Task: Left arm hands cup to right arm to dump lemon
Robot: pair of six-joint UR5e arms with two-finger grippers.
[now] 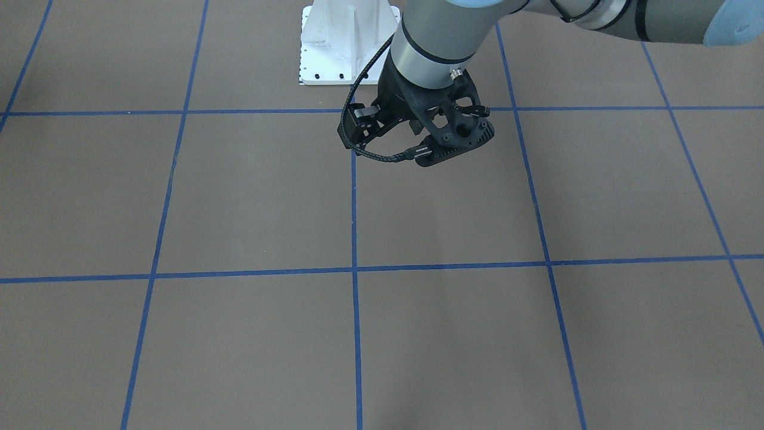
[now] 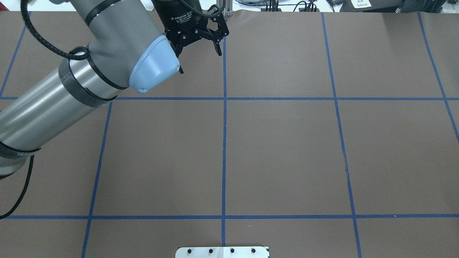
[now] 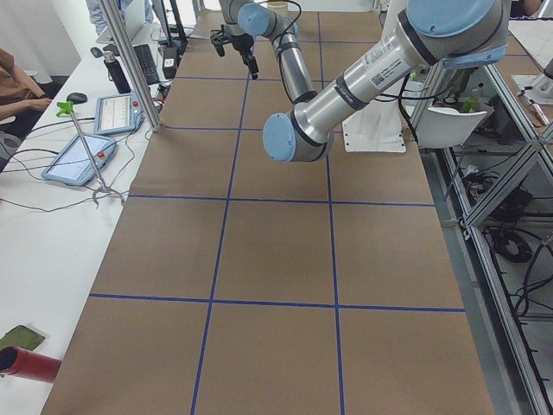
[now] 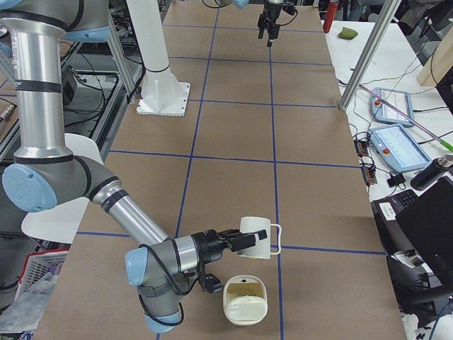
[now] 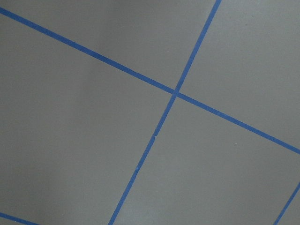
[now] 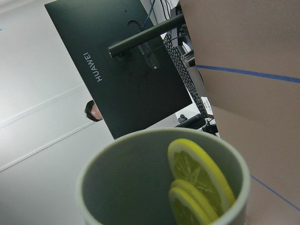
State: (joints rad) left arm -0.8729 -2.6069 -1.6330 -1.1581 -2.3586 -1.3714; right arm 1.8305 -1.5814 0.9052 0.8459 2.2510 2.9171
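My right arm (image 4: 131, 212) reaches high above the tabletop (image 2: 287, 154) at its end on my right. In the exterior right view it sits at 6 o'clock. The cup (image 4: 253, 238) hangs at the tip of my right claw (image 4: 233, 242), tipped on its side and off the brown paper. Its handle points to 3 o'clock, toward the operators' desks. That claw is gripping the cup, but I cannot tell how far apart its fingers stand, because only the side view shows them.

A cream container (image 4: 245, 303) sits on the tabletop just beside the cup, at 6 o'clock of it. It is close to the tabletop's end edge.

The right wrist view looks into the cup's mouth, which is grey inside with a cream rim. The lemon (image 6: 199, 171) is two yellow slices with pale rind, overlapped and leaning on the inner wall near the lip at 4 o'clock. Past the rim stands a dark monitor (image 6: 126, 70).

My left arm (image 2: 53, 100) is well away. In the overhead view my left claw (image 2: 200, 62) hangs at 11 o'clock near the far edge, fingers spread wide and gripping nothing. It is just beside the centre blue tape line (image 2: 224, 143).

A wide stretch of gridded brown paper lies between my two claws. The white base plate (image 1: 346, 42) sits at the tabletop's robot-side edge.
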